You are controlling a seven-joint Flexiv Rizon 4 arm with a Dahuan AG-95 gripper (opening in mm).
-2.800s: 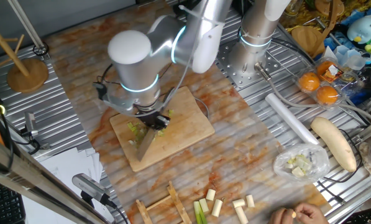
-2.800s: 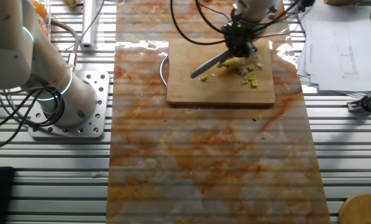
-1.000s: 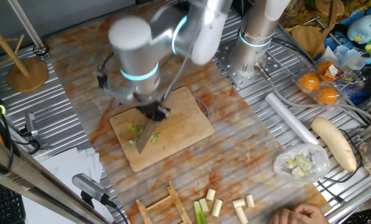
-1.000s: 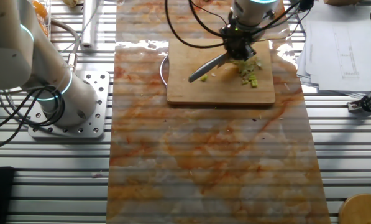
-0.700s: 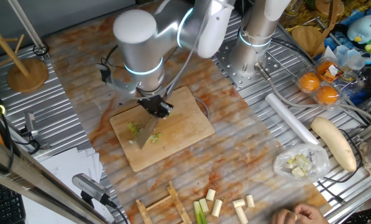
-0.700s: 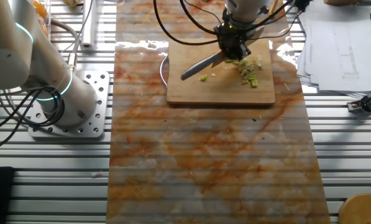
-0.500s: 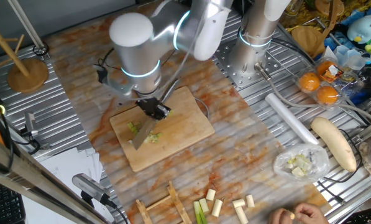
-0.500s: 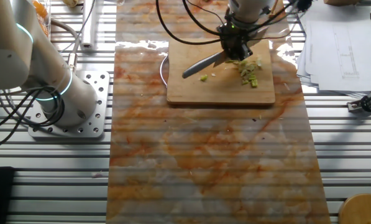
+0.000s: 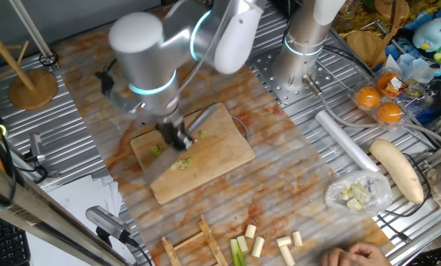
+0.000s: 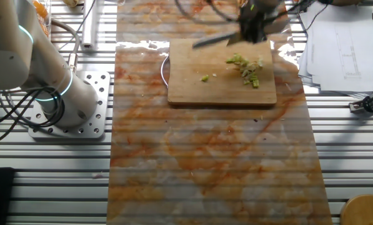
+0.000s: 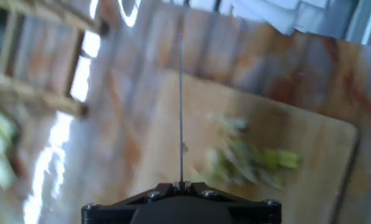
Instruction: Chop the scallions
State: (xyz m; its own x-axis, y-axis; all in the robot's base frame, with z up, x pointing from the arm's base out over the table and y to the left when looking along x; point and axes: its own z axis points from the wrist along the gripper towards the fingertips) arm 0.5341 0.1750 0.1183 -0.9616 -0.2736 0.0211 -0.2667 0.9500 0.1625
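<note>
Several short cut scallion pieces are lying at the near edge of the table, next to a person's hand showing at the bottom of one fixed view. Further in, chopped scallions are sitting in a small pile on the wooden board, toward its right side in the other fixed view, with one stray bit near the board's middle. The gripper is clenching a knife; the blade is hanging over the board's far edge, motion-blurred, apart from the pile. The hand view is showing the blade edge-on, with the scallions just to its right. Bagged pieces and a pale long vegetable are lying beyond, at the right.
</note>
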